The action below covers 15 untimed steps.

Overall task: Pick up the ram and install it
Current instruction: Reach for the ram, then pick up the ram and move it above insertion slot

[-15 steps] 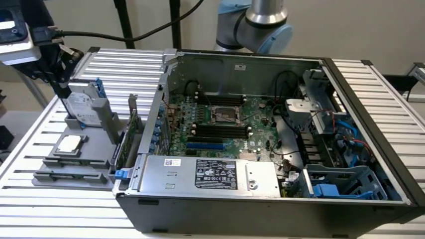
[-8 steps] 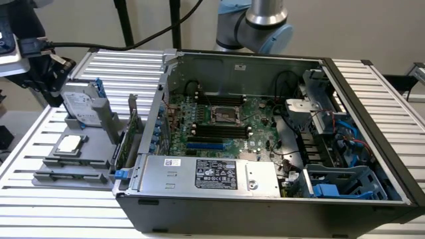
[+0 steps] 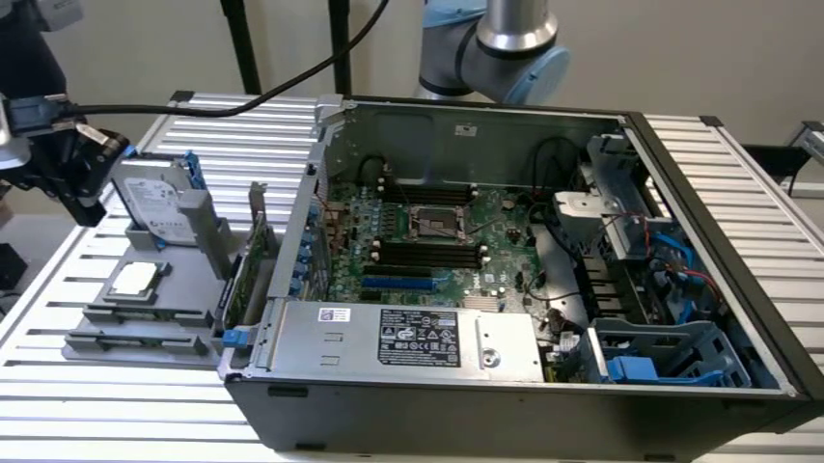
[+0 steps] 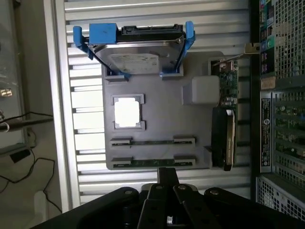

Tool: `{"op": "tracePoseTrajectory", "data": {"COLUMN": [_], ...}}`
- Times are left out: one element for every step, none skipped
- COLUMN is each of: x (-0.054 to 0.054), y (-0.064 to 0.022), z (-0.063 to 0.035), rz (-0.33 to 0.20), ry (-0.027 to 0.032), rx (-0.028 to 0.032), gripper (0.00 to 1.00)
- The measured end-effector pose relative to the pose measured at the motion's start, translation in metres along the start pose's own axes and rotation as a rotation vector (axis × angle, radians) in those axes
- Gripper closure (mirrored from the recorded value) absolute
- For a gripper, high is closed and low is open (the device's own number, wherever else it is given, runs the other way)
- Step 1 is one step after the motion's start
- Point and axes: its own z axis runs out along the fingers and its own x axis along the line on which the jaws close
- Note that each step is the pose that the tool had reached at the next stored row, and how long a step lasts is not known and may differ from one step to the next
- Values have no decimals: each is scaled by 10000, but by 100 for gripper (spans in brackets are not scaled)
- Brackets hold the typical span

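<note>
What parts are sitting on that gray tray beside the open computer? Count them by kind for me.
Hard drive: 1
Processor chip: 1
Green card: 1
Ram: 1 for sure; I cannot tell whether the second slot holds one
Total: 4

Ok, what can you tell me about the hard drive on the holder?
The hard drive is a flat, silvery metal box with a white label on its face and a black strip along one edge. A blue plastic bracket clips around its sides. It stands on edge, leaning slightly, with its lower end set in slots at one end of the gray holder, beside the open computer case. Nothing else touches it.
</note>
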Motion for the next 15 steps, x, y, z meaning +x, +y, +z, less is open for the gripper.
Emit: {"op": "tracePoseTrajectory", "data": {"x": [5,8,9,9,9,9,8,8,8,8,8,8,8,8,8], "y": [-25,-36,-36,-36,-37,-37,-37,-37,-37,-37,-37,-37,-37,-37,-37], "z": [2,4,3,3,3,3,3,3,3,3,3,3,3,3,3], "rz": [0,0,0,1,1,1,1,0,1,1,1,1,0,1,1], "ry": [13,16,17,16,16,17,17,17,17,17,17,17,17,17,17], "rx": [13,21,22,23,23,23,23,23,23,23,24,23,23,23,23], "gripper": [89,89,89,89,89,89,89,89,89,89,89,89,89,89,89]}}
